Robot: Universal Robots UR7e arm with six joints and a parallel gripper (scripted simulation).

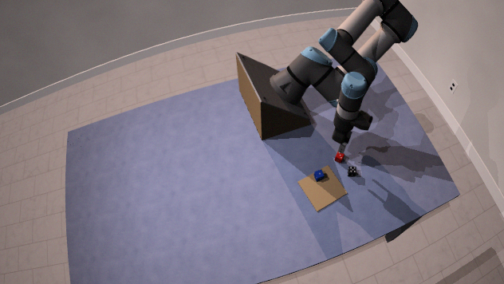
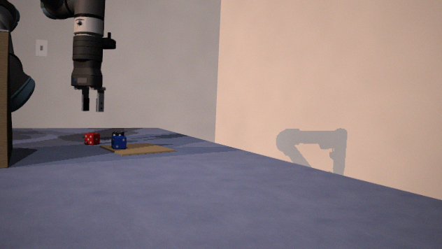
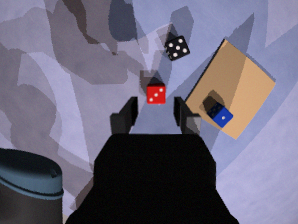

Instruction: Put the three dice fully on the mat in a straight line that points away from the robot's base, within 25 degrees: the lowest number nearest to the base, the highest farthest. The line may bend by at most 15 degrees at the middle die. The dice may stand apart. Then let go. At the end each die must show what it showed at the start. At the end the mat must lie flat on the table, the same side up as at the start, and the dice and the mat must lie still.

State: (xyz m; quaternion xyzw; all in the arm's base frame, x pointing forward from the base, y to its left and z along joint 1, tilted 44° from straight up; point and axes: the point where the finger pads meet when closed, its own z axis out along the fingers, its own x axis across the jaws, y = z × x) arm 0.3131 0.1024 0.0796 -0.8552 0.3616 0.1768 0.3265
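The blue die (image 1: 319, 175) (image 2: 119, 143) (image 3: 223, 117), one pip on top, rests on the tan mat (image 1: 324, 196) (image 2: 147, 150) (image 3: 250, 85) near its base-side edge. The red die (image 1: 339, 157) (image 2: 91, 138) (image 3: 156, 94) shows three pips on top and lies on the table off the mat. The black die (image 1: 352, 171) (image 2: 117, 133) (image 3: 177, 48) shows five on top and lies off the mat, farther from the base than the red die; the blue die partly hides it in the exterior view. My gripper (image 2: 92, 110) (image 3: 155, 105) is open and empty, pointing down above the red die.
The table (image 1: 167, 179) has a blue-grey surface. The robot's wedge-shaped base mount (image 1: 250, 97) stands behind the mat, with its wooden side also at the left edge of the exterior view (image 2: 3, 105). Arm shadows fall across the dice area.
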